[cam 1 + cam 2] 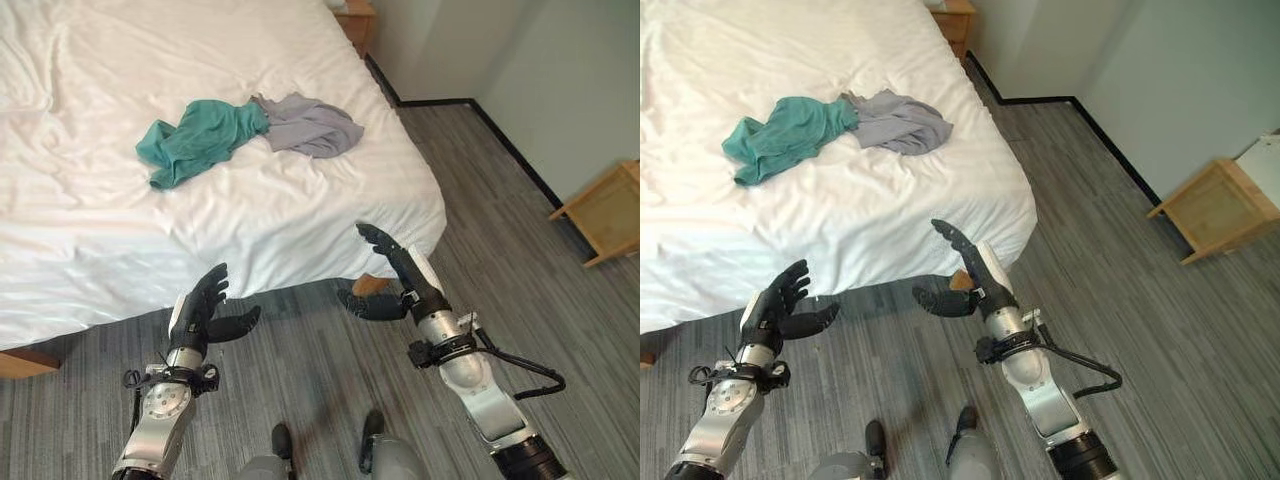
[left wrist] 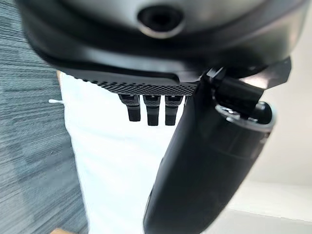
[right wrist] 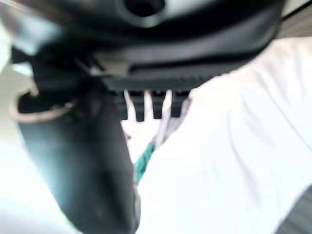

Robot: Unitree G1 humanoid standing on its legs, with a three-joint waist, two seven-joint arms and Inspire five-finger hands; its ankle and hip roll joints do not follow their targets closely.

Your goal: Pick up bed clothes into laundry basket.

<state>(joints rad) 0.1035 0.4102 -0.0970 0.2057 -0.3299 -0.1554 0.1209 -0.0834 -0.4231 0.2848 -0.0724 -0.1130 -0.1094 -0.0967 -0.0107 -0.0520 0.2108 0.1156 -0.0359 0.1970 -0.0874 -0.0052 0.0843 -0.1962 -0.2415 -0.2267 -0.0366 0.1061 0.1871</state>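
clothes (image 1: pixel 245 132) on bed (image 1: pixel 90 215) — beyond both hands

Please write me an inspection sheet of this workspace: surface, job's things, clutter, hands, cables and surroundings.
Surface: white-sheeted bed, wrinkled.
Job's things: crumpled teal cloth garment touching crumpled grey cloth garment, both on the bed.
Clutter: nothing seen.
Hands: left robot hand open, empty, at the bed's edge; right robot hand open, empty, near the bed's corner.
Cables: black cable looping along the right forearm.
Surroundings: grey striped floor; light wooden side table; wooden nightstand.
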